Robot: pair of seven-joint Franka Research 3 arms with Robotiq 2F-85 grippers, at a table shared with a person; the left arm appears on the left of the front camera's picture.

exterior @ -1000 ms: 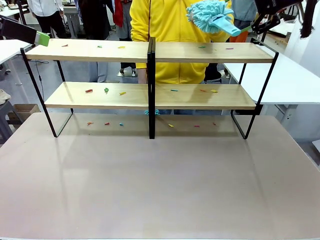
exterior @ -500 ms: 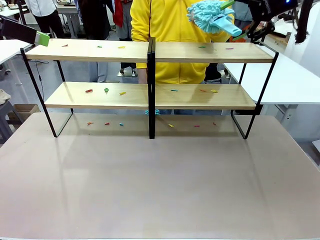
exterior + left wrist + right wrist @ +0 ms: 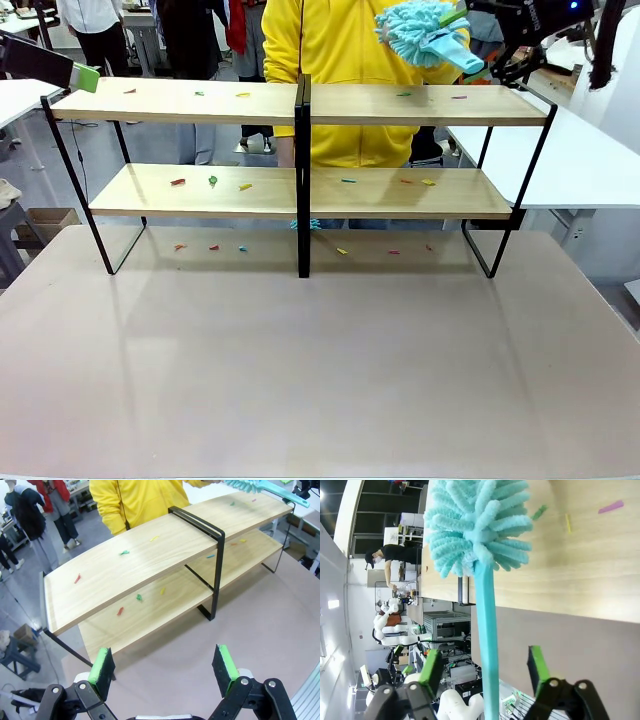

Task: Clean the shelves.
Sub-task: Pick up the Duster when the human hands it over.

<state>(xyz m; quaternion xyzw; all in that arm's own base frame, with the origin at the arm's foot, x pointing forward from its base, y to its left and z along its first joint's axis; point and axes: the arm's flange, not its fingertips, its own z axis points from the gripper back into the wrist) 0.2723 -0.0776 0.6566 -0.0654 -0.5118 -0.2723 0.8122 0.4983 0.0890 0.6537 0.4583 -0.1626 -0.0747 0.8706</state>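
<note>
The shelves (image 3: 200,100), two light-wood boards on a black frame with a central upright, stand across the far side of the table, with small coloured scraps (image 3: 212,181) on both boards. A teal fluffy duster (image 3: 420,30) hangs above the top board's right half, in front of the person in yellow (image 3: 330,40). My right gripper (image 3: 497,45) is at the duster's handle end. In the right wrist view my right gripper (image 3: 484,667) stands open, with the duster's handle (image 3: 487,645) between its fingers and the shelves (image 3: 580,575) behind. My left gripper (image 3: 162,667) is open and bare, off the shelves' (image 3: 125,575) left end.
More coloured scraps (image 3: 342,251) lie on the grey table (image 3: 320,370) under the lower board. White tables stand at left (image 3: 15,95) and right (image 3: 590,160). Other people stand behind at the back left.
My right gripper has moved left to the duster's handle end, and the duster has hardly moved. The left gripper has not moved.
</note>
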